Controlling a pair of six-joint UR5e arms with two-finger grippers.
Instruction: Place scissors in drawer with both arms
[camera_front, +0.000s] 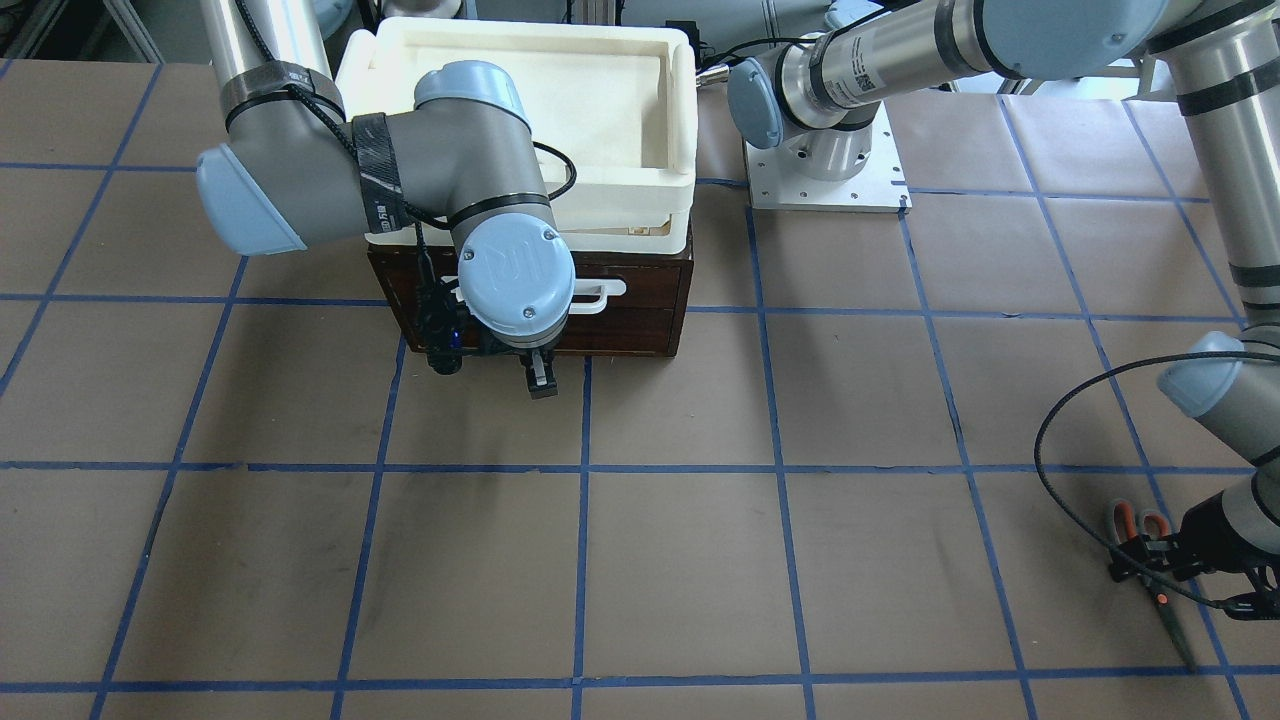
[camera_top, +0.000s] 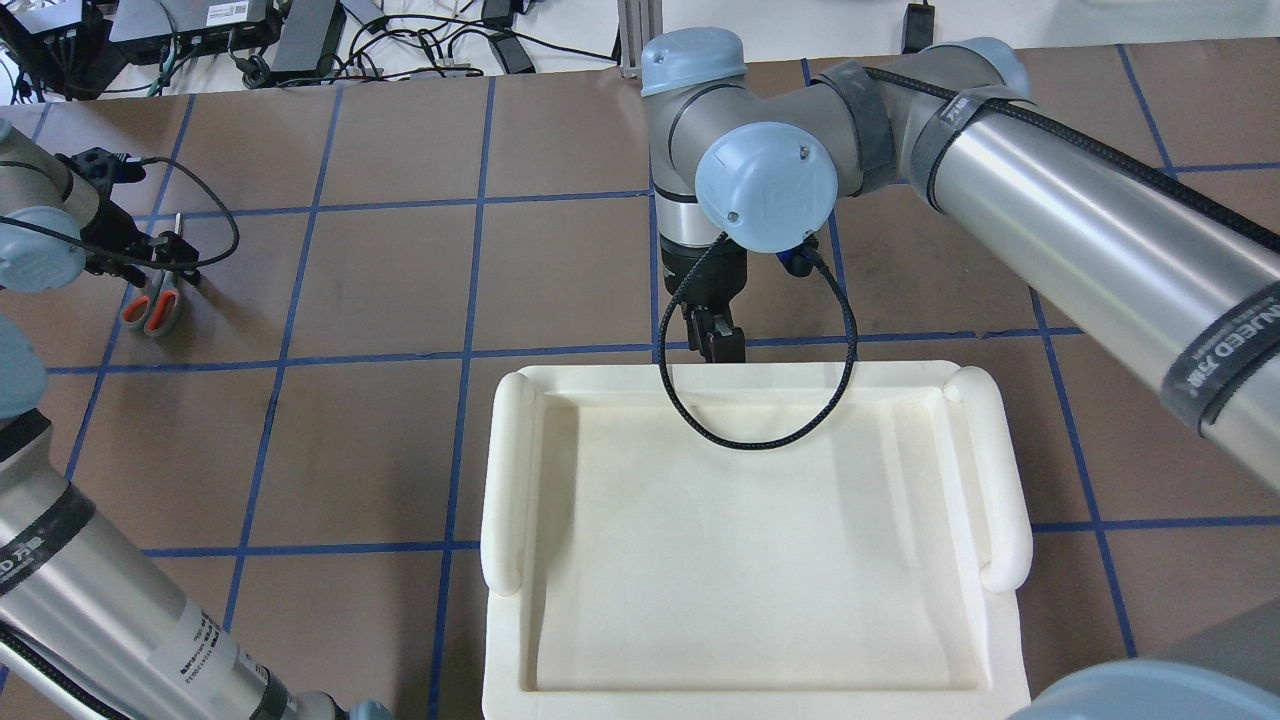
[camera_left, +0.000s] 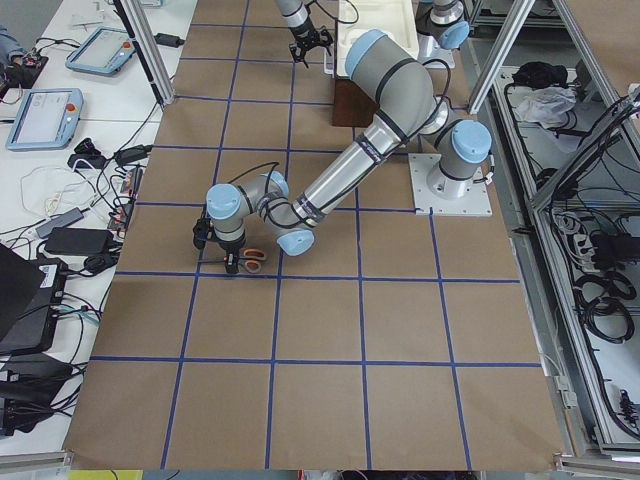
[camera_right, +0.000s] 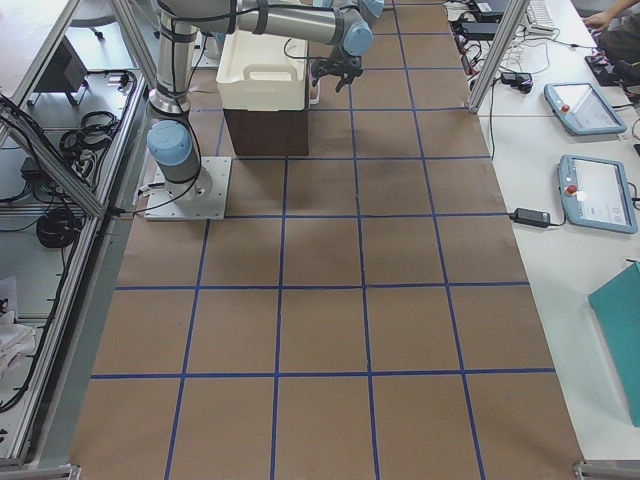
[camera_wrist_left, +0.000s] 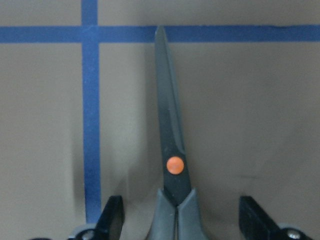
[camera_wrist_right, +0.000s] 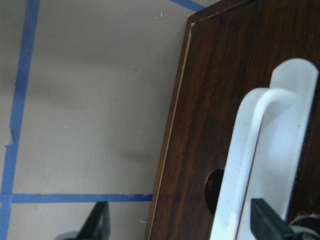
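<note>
The scissors (camera_wrist_left: 172, 150) lie flat on the brown table, blades pointing away from the wrist camera, handles toward it. They also show in the front view (camera_front: 1150, 560) and the overhead view (camera_top: 155, 300). My left gripper (camera_wrist_left: 182, 220) is open and low over them, one finger on each side of the handle necks. The dark brown drawer (camera_front: 620, 320) looks shut, its white bar handle (camera_wrist_right: 270, 150) on the front. My right gripper (camera_wrist_right: 182, 225) is open right in front of the drawer, with one fingertip beside the handle. It also shows in the front view (camera_front: 540, 380).
A white foam tray (camera_top: 505, 480) sits on top of the drawer box. The left arm's base plate (camera_front: 825, 170) stands beside the box. Blue tape lines grid the table. A black cable loops from each wrist.
</note>
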